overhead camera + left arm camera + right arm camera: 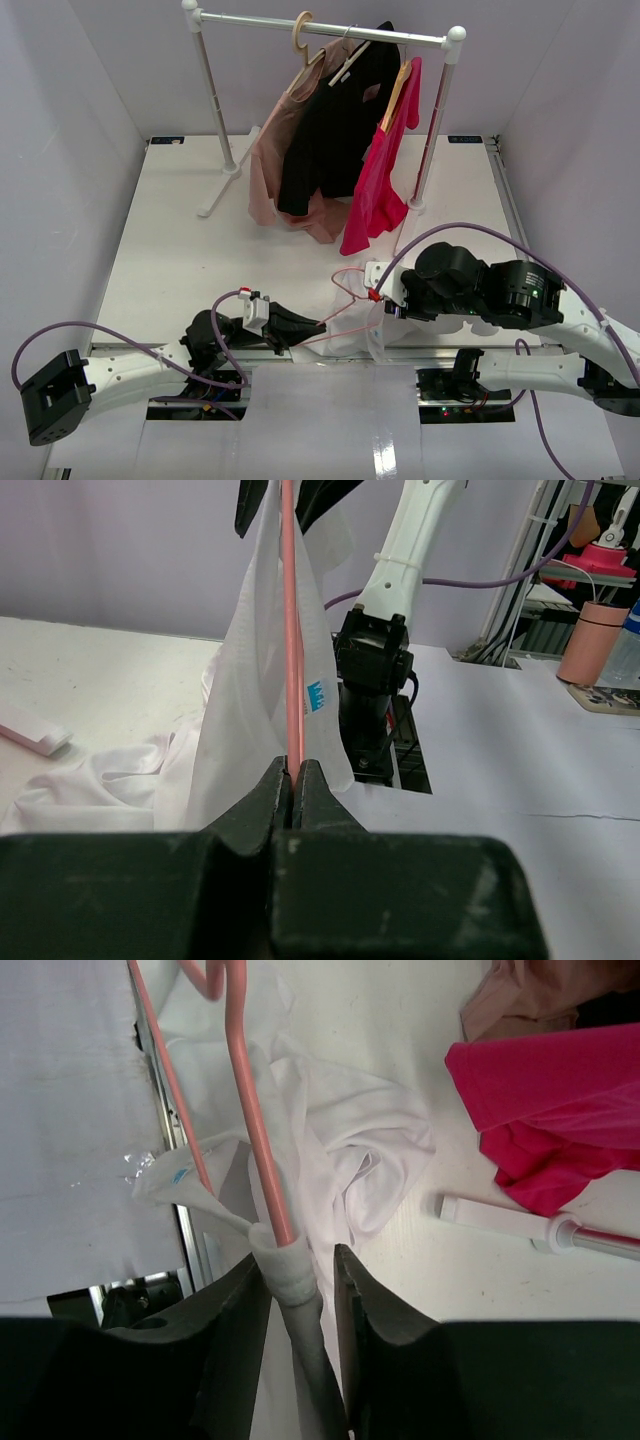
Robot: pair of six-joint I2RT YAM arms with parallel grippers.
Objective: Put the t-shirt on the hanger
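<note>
while the left gripper [297, 772] is clamped tight on the hanger [291, 620] wire, the t-shirt [235, 700] hangs around it. the right gripper [300, 1275] flanks the cloth-wrapped wire; whether it clamps, i cannot tell.

Three garments [335, 130] on one rack [330, 28], plus one white t-shirt [380, 1150] and one pink hanger [250, 1110].

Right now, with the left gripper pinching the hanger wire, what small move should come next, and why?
Probably the right gripper should draw the t-shirt farther along the hanger: the left gripper clamps the wire, yet much fabric lies bunched on the table.
</note>
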